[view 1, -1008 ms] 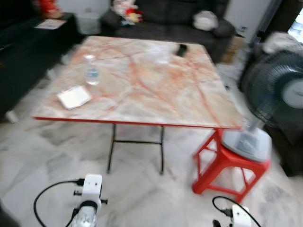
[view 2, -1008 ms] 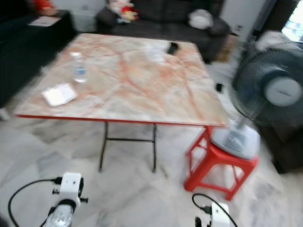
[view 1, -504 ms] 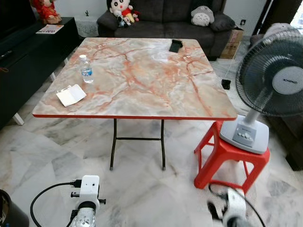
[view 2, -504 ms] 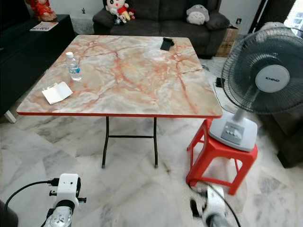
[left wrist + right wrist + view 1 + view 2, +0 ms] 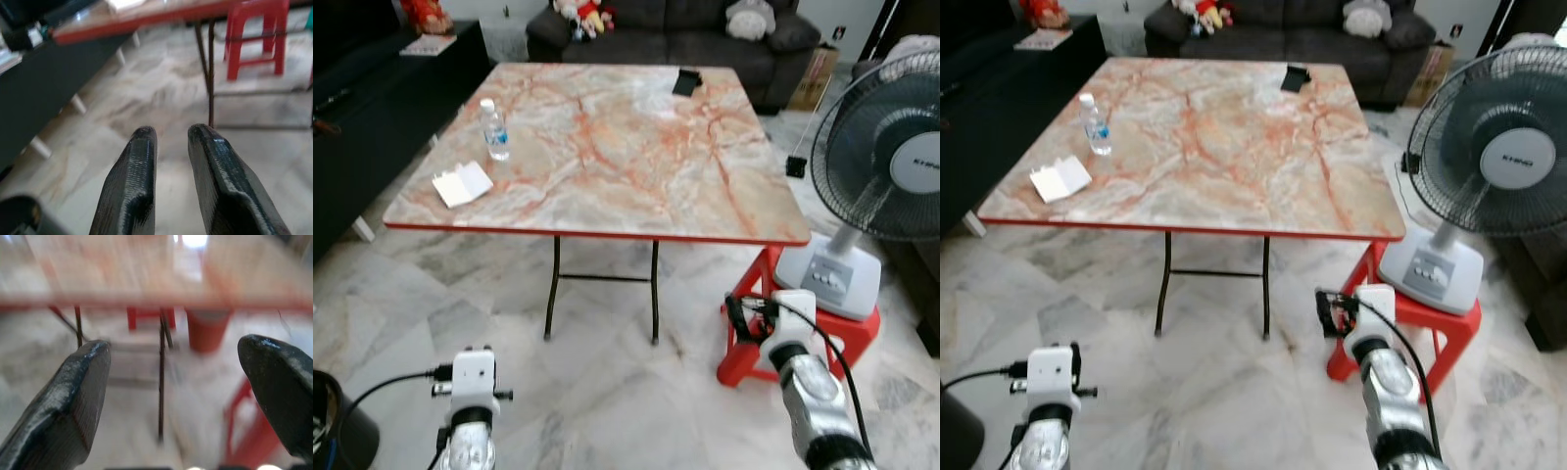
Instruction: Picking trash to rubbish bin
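Approach stage: nothing collected, both grippers empty.

The likeliest trash, a white paper packet (image 5: 462,184), lay near the tabletop's front left corner, with a small water bottle (image 5: 494,129) standing upright just behind it along the left edge; the bottle's contents could not be made out. A dark flat object (image 5: 687,81) lay at the far edge. None of these was touched. The dark rubbish bin (image 5: 335,431) stood on the floor at the robot's left; its contents could not be made out. Right gripper (image 5: 181,396) was raised before the marble table (image 5: 636,186), fingers wide apart, holding nothing. Left gripper (image 5: 171,186) hung low over the floor, fingers a narrow gap apart, empty. Judged remaining: reach, grasp, carry, drop.
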